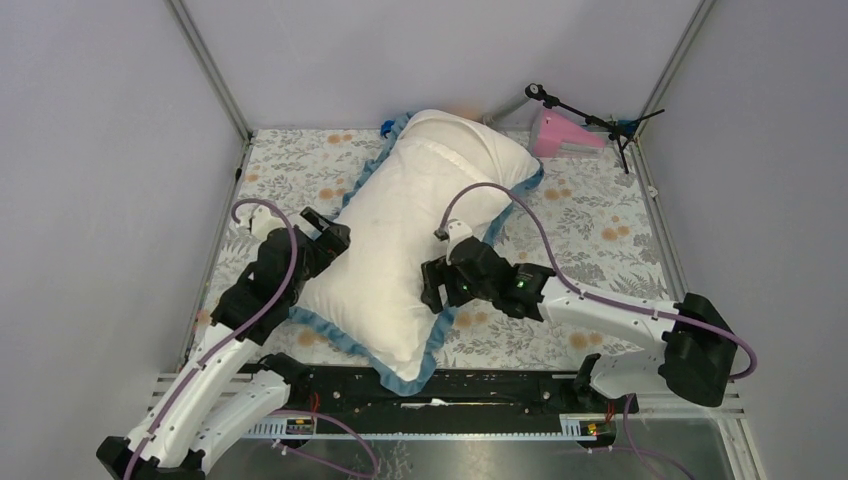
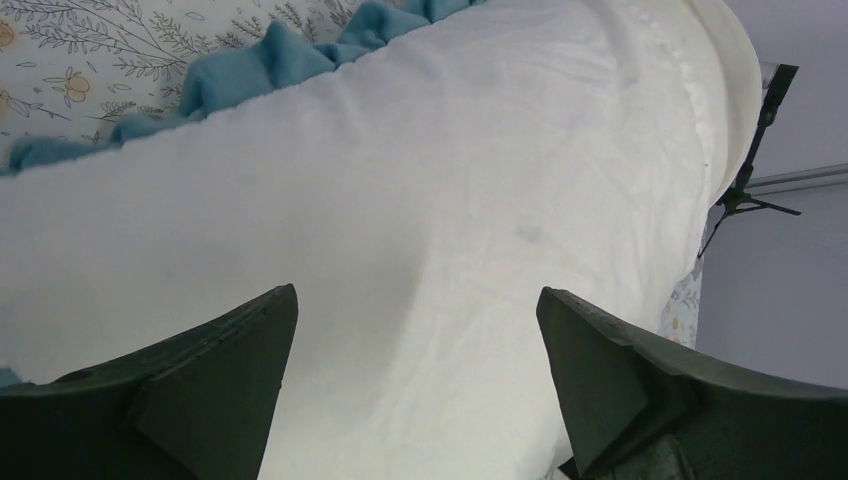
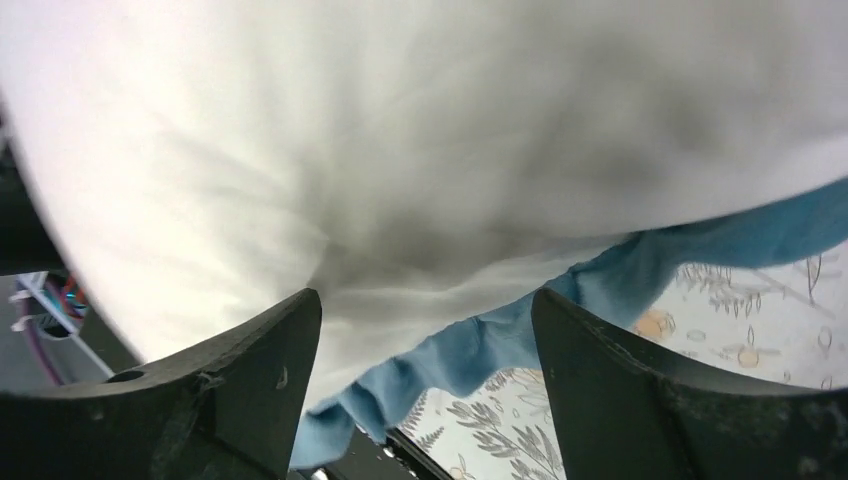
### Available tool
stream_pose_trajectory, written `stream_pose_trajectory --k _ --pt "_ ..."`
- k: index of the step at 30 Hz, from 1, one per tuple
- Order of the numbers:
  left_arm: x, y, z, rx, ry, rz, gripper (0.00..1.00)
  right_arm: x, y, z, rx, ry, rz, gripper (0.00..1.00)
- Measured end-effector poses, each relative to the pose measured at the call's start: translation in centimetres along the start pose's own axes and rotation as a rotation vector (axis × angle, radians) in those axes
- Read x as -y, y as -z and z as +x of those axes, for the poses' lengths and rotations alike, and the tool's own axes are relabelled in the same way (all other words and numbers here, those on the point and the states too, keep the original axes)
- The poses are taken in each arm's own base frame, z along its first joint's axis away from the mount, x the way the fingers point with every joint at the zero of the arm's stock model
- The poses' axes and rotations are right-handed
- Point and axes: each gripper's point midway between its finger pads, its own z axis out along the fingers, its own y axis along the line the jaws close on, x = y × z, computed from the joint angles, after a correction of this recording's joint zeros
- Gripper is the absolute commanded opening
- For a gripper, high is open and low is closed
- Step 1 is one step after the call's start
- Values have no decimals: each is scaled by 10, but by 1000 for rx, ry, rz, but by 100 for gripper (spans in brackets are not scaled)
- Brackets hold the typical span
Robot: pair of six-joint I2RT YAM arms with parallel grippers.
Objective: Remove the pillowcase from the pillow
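pillowcase (image 1: 400, 250), diagonal, near-L to far-R

— Where does your top view sit?
— High behind both arm bases (image 1: 690, 350), looking down on the whole table cloth (image 1: 300, 160).
— And your wrist views?
— Each looks past its own fingers (image 2: 200, 400), very close on the pillowcase (image 1: 400, 240); all three share its blue edging (image 2: 270, 60).
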Motion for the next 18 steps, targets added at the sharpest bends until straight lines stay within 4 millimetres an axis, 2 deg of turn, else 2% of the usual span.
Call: stream_pose_trajectory --k 1,3,6,9,10,13,15,18 --pt "0 1 -1 2 1 2 99 -11 3 -6 7 18 -29 94" --pt "-1 3 0 -4 0 0 99 -18 9 -24 47 37 -41 96" --pt "-3 4 5 -26 3 -3 99 -11 18 -57 111 45 -13 96" --pt "-3 4 14 -69 20 -2 99 24 28 -97 184 -17 49 96" --pt "-3 5 17 -81 28 -1 99 43 31 -111 211 -48 87 96" --pt "-9 2 30 -123 53 -16 99 84 37 -135 248 -113 178 96" --pt "-17 -3 42 -155 58 -40 99 99 34 -148 253 -133 211 96" --pt "-25 -10 56 -193 62 -70 99 114 20 -170 251 -147 249 97"
